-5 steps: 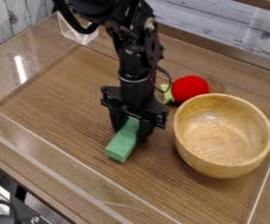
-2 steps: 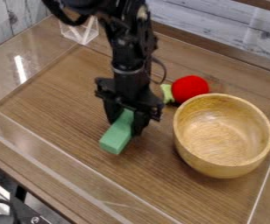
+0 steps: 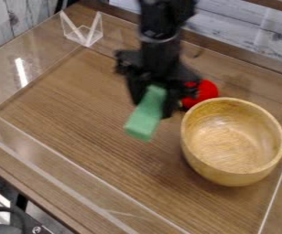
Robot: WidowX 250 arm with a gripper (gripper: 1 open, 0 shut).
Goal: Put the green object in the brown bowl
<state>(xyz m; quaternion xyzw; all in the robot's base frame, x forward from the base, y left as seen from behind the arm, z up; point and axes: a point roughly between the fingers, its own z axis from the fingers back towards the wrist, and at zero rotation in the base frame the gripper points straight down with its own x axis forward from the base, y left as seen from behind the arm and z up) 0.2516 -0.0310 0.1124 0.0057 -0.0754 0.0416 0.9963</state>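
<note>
The green object (image 3: 147, 114) is a flat light-green block hanging tilted above the wooden table, its top end between the fingers of my gripper (image 3: 156, 92), which is shut on it and points straight down. It hangs just left of the brown bowl (image 3: 234, 140), a round wooden bowl with nothing in it, at the right of the table. The block's lower end is clear of the tabletop.
A red ball-like fruit (image 3: 203, 89) lies behind the gripper, next to the bowl's far rim. Clear plastic walls (image 3: 34, 155) fence the wooden table. A clear folded stand (image 3: 80, 27) sits at the back left.
The gripper has lifted the green block off the table and carried it up and to the right, toward the bowl.
</note>
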